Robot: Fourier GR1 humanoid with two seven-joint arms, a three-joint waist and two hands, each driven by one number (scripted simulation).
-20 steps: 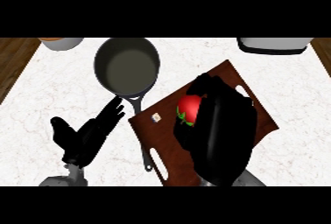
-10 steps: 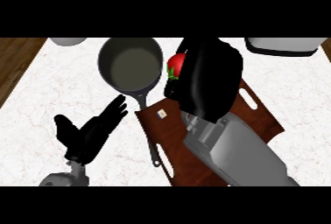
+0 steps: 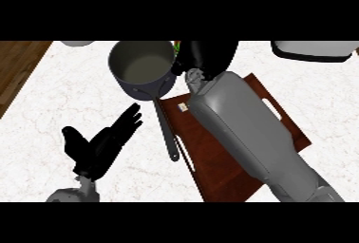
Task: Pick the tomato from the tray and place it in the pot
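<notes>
At the lower left, the left hand [image 3: 98, 144] rests open over the white counter [image 3: 42, 118], fingers straight and spread, pointing up and to the right, with the thumb out to its left. Beyond its fingertips, up and to the right, stands the dark pot [image 3: 143, 66], seen from above with a dark grey-olive inside. The pot's long handle [image 3: 165, 128] runs down from the pot's near wall and passes just to the right of the left hand's fingers, crossing the left edge of the brown tray [image 3: 217, 161]. A small pale piece [image 3: 184, 107] lies on the tray near its upper left corner, close beside the handle.

The right forearm [image 3: 245, 133] stretches up across the tray from the lower right edge. At its end the right hand [image 3: 207, 54] sits just to the right of the pot's rim, touching or nearly touching it. Its fingers are curled, closed around the tomato [image 3: 177, 46], of which only a thin red and green sliver shows at the hand's left side, between the hand and the pot's rim. To the right of the right hand, at the top edge, sits a white container [image 3: 312, 50].
</notes>
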